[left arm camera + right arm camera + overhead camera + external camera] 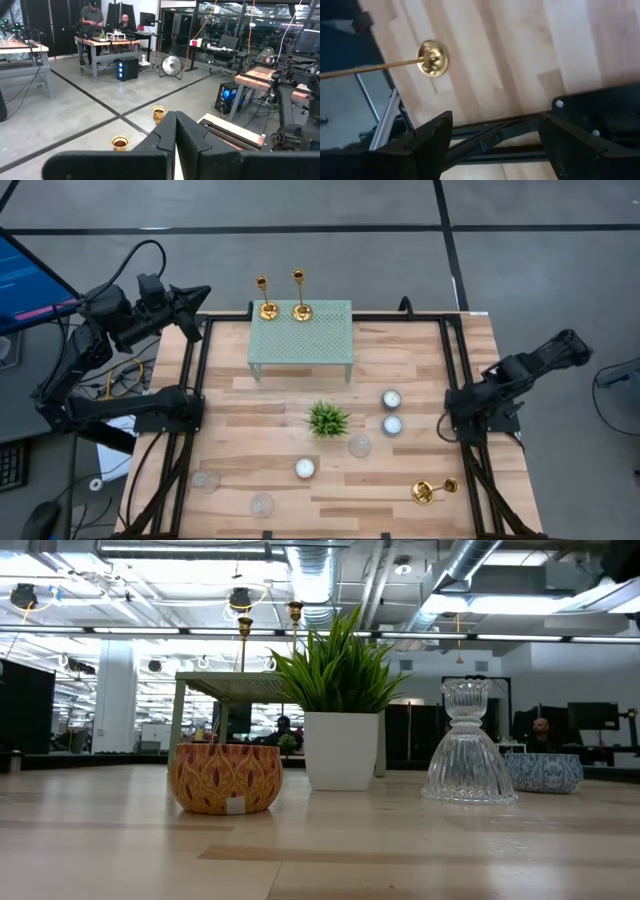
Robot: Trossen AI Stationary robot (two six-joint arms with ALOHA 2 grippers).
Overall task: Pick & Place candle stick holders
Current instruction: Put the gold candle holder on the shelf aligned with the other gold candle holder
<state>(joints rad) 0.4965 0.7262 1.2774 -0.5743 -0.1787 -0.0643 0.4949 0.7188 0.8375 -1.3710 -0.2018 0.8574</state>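
Observation:
Two gold candle stick holders (265,308) (301,306) stand upright on their round bases at the far edge of a green perforated stand (300,340). Their top cups (159,112) (120,143) show in the left wrist view. A third holder (433,490) stands upright on the table at the near right, its base (433,58) showing in the right wrist view. My left gripper (197,298) is shut and level beyond the table's far left corner. My right gripper (492,135) is open, pointing down over the table's right edge (452,420), apart from the third holder.
A small potted plant (328,420) stands mid-table. White tealights (391,398) (392,424) (305,469) and clear glass cups (360,446) (205,479) (262,504) are scattered around it. The black table frame (485,140) runs under my right gripper.

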